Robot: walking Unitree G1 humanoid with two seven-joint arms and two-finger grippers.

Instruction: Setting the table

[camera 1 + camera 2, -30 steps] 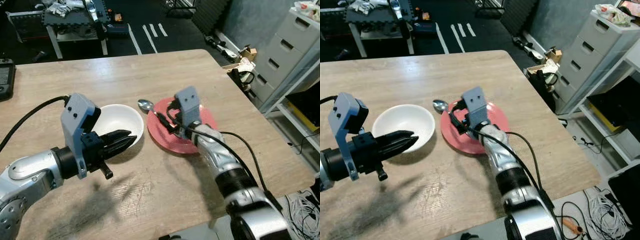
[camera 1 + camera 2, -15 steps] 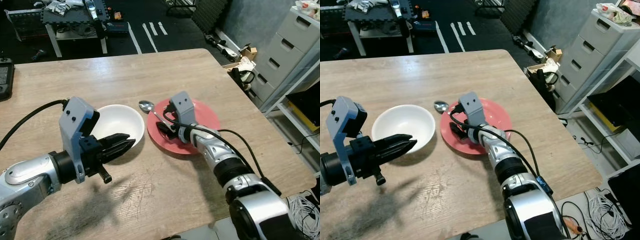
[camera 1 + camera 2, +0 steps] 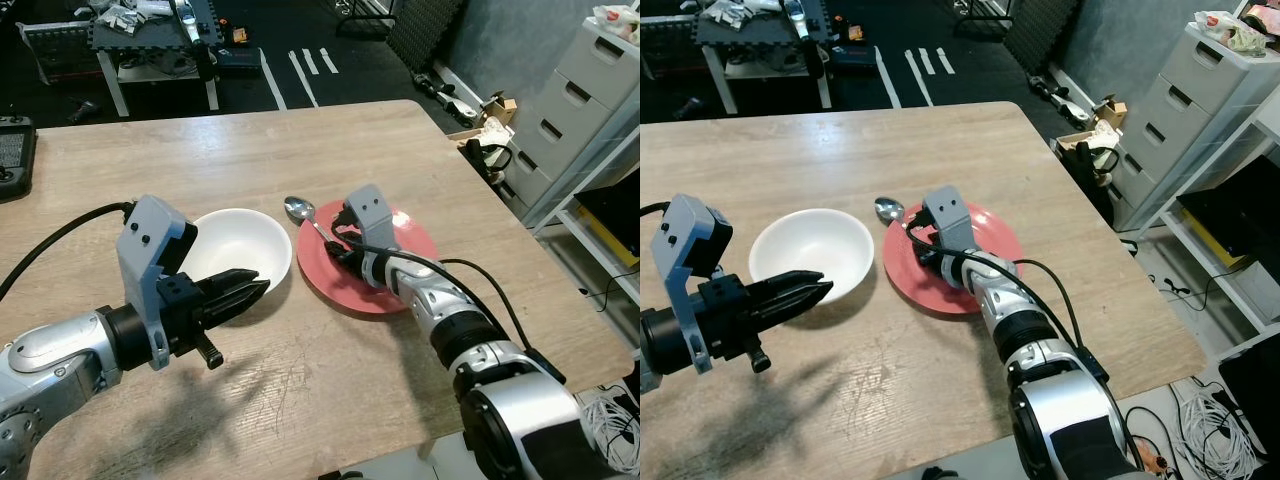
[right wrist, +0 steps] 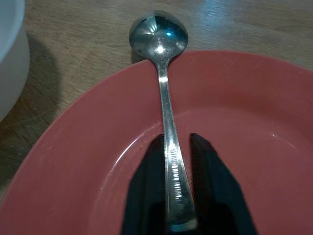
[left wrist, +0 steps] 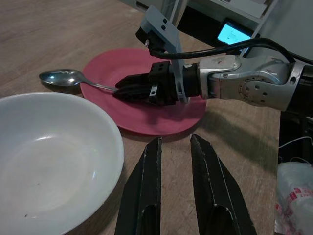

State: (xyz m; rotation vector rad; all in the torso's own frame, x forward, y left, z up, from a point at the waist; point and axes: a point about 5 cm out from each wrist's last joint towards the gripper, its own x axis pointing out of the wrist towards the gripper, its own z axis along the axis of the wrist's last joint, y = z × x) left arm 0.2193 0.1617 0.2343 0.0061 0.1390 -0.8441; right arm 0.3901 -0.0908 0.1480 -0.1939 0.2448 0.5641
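Left eye view: a wooden bench (image 3: 300,150) carries a white bowl (image 3: 240,245) and, just to its right, a red plate (image 3: 400,265). A metal spoon (image 3: 305,215) lies with its handle on the plate and its round end past the plate's far left rim, on the wood. The right pincer (image 3: 345,252) sits low over the plate, open around the spoon's handle. The left pincer (image 3: 255,290) hovers at the near edge of the bowl, pointing right.

Right eye view: grey drawers (image 3: 1185,110) stand to the right of the bench.

Left wrist view: the left pincer's two black fingers (image 5: 146,191) stand slightly apart, holding nothing, above the wood between bowl and plate.

Right wrist view: the spoon's handle runs between the two black fingers (image 4: 151,196), which stand slightly apart around it.
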